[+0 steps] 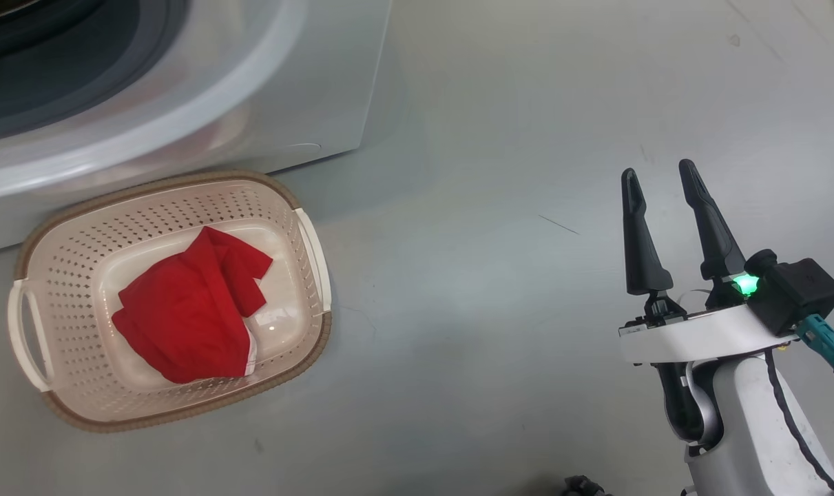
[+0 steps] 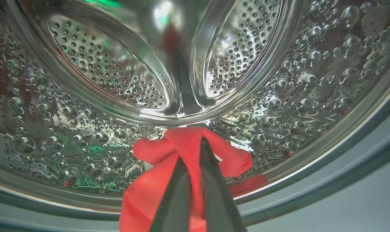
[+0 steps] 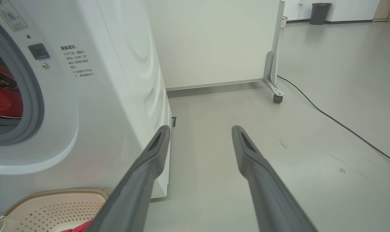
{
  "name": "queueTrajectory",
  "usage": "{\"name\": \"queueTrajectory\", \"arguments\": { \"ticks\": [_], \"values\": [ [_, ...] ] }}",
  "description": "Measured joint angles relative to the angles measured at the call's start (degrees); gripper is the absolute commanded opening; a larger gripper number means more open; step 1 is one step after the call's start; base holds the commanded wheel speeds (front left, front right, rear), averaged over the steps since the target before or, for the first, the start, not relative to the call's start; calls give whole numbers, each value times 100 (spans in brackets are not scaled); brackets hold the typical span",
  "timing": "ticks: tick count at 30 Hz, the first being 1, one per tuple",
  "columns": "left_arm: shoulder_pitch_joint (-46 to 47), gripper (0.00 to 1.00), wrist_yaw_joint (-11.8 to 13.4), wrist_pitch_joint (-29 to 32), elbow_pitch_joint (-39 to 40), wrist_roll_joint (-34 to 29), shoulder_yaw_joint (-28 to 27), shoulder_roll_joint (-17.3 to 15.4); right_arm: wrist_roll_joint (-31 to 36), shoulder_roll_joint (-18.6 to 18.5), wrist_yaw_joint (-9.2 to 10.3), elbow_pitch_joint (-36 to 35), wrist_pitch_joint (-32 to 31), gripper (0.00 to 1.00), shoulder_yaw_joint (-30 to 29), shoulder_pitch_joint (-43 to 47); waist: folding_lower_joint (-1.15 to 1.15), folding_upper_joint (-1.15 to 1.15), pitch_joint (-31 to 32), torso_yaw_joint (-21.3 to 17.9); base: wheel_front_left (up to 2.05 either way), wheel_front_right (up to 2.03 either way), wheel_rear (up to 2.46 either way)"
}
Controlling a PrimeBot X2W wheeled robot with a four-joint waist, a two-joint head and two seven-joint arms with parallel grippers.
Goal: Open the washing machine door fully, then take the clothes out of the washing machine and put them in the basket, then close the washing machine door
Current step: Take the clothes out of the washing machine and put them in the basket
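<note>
On the glossy white front of the washing machine (image 3: 117, 96), up and left of the right gripper (image 3: 200, 129), sits a block of small Chinese print (image 3: 78, 61), too fine to read. That gripper's two long dark fingers stand wide apart over the smooth grey floor (image 3: 310, 129). The left gripper (image 2: 192, 149) has its fingers pressed together on a soft red garment (image 2: 149, 193) inside the dimpled, perforated steel drum (image 2: 111, 80). A second red garment (image 1: 189, 310), white-trimmed, lies crumpled in the cream perforated basket (image 1: 65, 275), which has a brown woven-look rim and sits well left of the right fingers.
</note>
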State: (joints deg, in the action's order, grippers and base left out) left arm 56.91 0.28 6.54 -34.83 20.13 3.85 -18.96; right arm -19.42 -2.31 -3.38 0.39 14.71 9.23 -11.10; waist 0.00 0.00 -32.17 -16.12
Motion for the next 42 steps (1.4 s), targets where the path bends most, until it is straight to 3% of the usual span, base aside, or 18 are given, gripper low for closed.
{"name": "queueTrajectory", "arguments": {
  "ticks": [18,42],
  "values": [
    [-1484,0,-14,-2016,1065,246,-49,909,300,-125,-9,9,0,100,-230,349,0,0,617,706,0,0,0],
    [-3214,0,80,-2092,2878,-12,320,1323,402,-141,-60,65,0,100,-237,837,0,0,1595,1444,0,0,0]
  ]
}}
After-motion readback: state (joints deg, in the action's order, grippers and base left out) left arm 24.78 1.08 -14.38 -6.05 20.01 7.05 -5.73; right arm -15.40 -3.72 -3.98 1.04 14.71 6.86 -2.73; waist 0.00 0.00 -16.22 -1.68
